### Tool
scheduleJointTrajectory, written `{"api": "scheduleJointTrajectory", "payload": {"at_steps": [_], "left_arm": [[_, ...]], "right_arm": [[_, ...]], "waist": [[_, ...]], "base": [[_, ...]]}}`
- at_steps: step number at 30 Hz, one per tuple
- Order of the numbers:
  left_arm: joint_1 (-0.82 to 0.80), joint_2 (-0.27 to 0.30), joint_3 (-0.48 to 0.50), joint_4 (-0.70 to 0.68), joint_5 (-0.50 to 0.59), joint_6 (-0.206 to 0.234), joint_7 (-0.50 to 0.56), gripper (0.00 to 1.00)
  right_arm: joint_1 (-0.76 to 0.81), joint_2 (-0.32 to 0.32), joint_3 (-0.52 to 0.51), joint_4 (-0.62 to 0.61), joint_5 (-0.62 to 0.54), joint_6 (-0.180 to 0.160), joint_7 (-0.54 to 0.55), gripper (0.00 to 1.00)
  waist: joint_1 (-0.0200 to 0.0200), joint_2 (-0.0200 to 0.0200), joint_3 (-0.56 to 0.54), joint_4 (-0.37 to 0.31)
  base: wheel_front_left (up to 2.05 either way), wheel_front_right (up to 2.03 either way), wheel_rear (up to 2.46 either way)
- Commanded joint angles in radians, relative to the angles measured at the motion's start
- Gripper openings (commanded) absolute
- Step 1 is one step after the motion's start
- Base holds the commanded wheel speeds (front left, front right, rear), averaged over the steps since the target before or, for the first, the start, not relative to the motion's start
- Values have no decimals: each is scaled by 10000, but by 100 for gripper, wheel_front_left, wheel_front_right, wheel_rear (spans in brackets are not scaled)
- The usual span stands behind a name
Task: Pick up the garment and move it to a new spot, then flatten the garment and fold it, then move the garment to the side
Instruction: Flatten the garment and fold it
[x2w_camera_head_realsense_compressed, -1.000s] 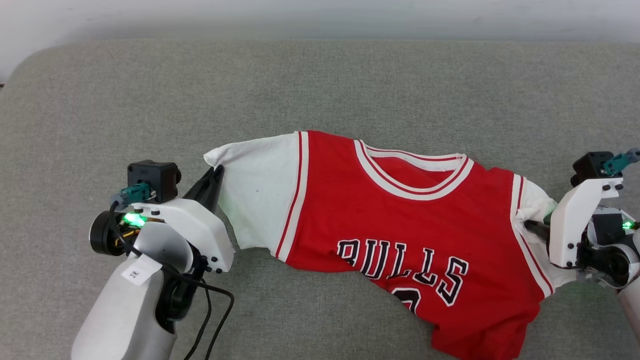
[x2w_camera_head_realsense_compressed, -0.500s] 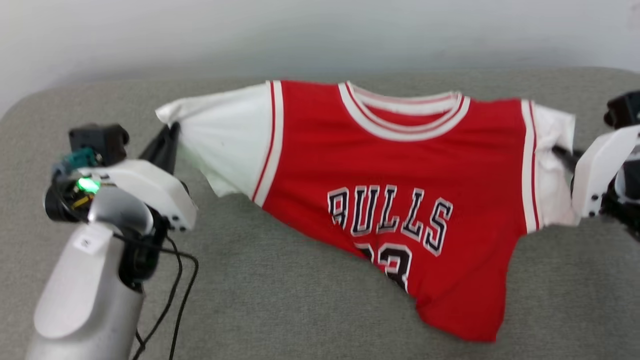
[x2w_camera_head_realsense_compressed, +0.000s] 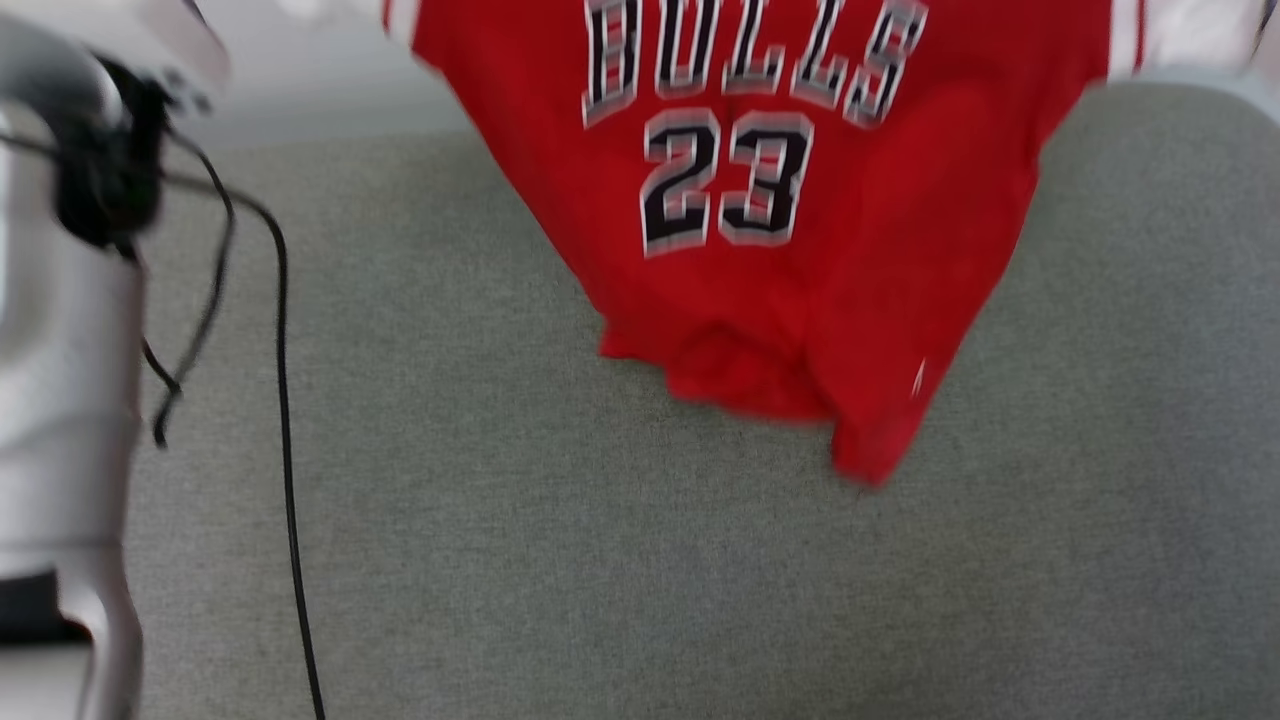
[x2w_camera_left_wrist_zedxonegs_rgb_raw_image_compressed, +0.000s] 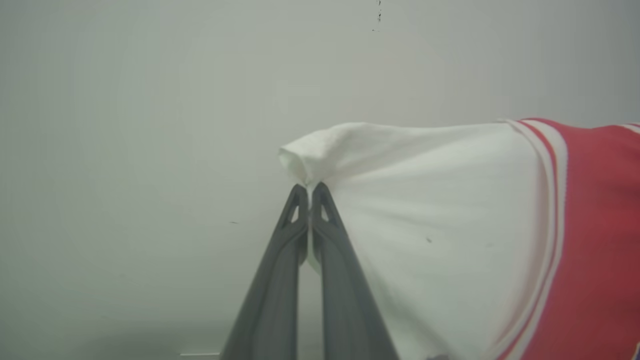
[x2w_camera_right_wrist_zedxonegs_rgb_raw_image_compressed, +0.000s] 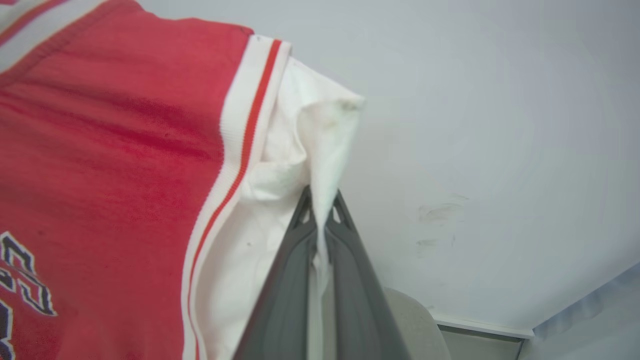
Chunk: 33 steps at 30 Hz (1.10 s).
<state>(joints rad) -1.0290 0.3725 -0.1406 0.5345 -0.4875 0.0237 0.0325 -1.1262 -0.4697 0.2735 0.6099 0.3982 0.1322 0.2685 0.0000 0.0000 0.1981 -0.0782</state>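
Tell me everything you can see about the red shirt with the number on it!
The garment is a soft red jersey shirt with white sleeves, striped trim and black "BULLS" and "23" on its chest. It hangs spread in the air above a grey cushion, its hem bunched. The left gripper pinches one sleeve tip, the right gripper the other. Whether the hem touches the cushion is unclear.

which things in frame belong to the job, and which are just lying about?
Job:
garment, held up
left gripper, shut on it
right gripper, shut on it

Just there:
grey cushion
black cable
wall
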Motion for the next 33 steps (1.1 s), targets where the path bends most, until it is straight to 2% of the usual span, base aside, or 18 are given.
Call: {"api": "scheduleJointTrajectory", "payload": {"at_steps": [1, 6, 14, 24, 33], "left_arm": [[-556, 247, 124, 207, 89, 35, -146, 0], [-2487, 444, 151, 842, 271, -98, -580, 0], [-4502, 787, -91, 1661, 608, -398, -994, 0], [-5336, 527, -258, 2695, 502, -783, -1727, 0], [-4693, 176, -483, 4001, 88, -1305, -2133, 0]], "right_arm": [[-457, -56, -141, 90, -181, -27, -103, 0], [-2121, -11, -367, 178, -698, -27, -600, 0], [-4158, 134, 100, 500, -1002, -25, -1290, 0], [-5108, 538, 1150, 1344, -647, -24, -2110, 0], [-4357, 876, 2227, 2214, 443, -22, -2749, 0]], "waist": [[0, 0, 446, -35], [0, 0, 1328, -6], [0, 0, 2476, -22], [0, 0, 3622, 117], [0, 0, 3836, 146]], "base": [[0, 0, 0], [0, 0, 0], [0, 0, 0], [0, 0, 0], [0, 0, 0]]}}
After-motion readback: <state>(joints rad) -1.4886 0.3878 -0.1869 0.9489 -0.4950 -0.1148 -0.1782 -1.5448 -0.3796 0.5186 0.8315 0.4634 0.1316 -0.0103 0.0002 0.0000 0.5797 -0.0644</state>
